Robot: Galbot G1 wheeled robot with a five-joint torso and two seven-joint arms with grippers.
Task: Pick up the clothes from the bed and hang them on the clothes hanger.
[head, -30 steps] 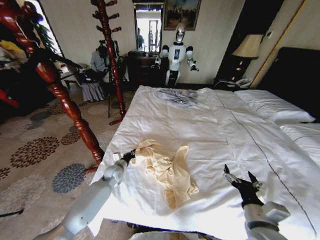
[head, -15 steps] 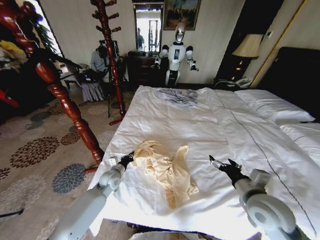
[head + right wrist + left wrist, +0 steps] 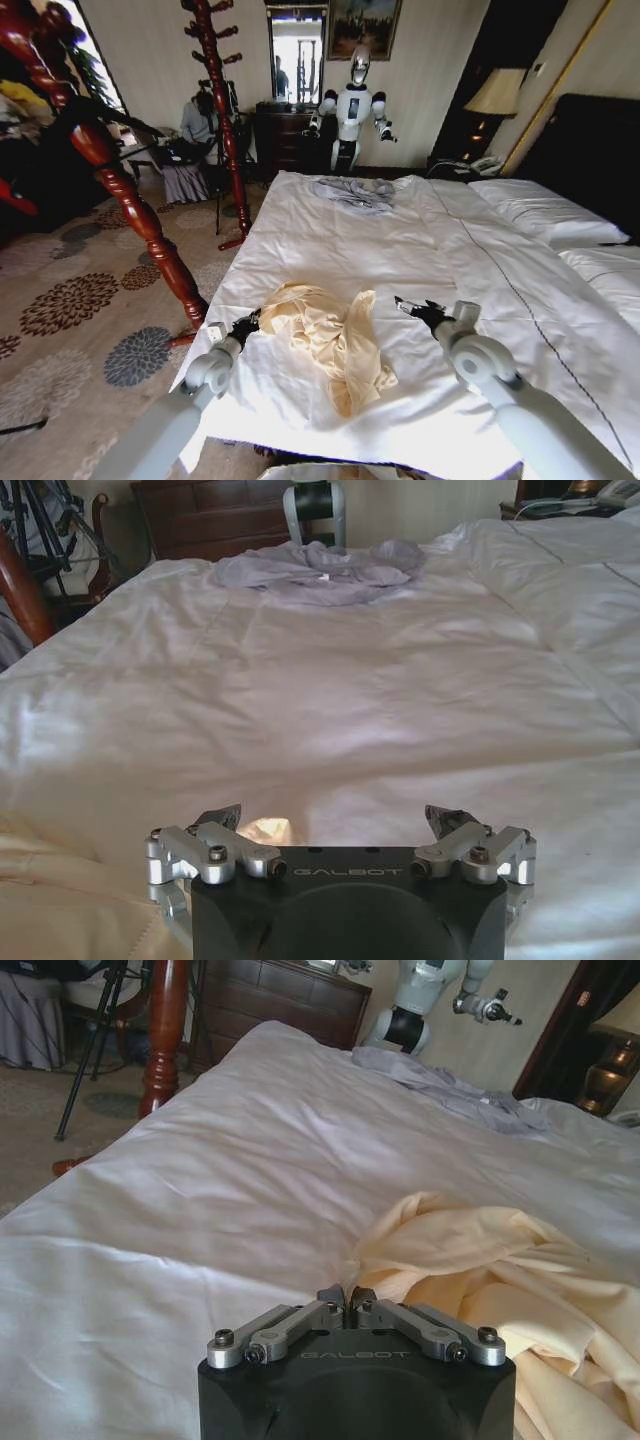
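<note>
shirt flanked for a two-sided pickup
left end effector (image 3: 243, 325) pinched closed at the shirt's (image 3: 330, 340) left edge; right end effector (image 3: 418, 309) spread open just right of it above the bed (image 3: 380, 240).

Cut off and hidden parts

The bed (image 3: 480, 270) runs off the right and lower frame edges in the head view. The cream T-shirt (image 3: 520, 1290) is cropped at the left wrist view's lower right; its crumpled folds hide its sleeves.

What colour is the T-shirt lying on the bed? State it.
Pale cream-yellow, plain with no pattern. The T-shirt shows best in the head view, crumpled on the white bed.
</note>
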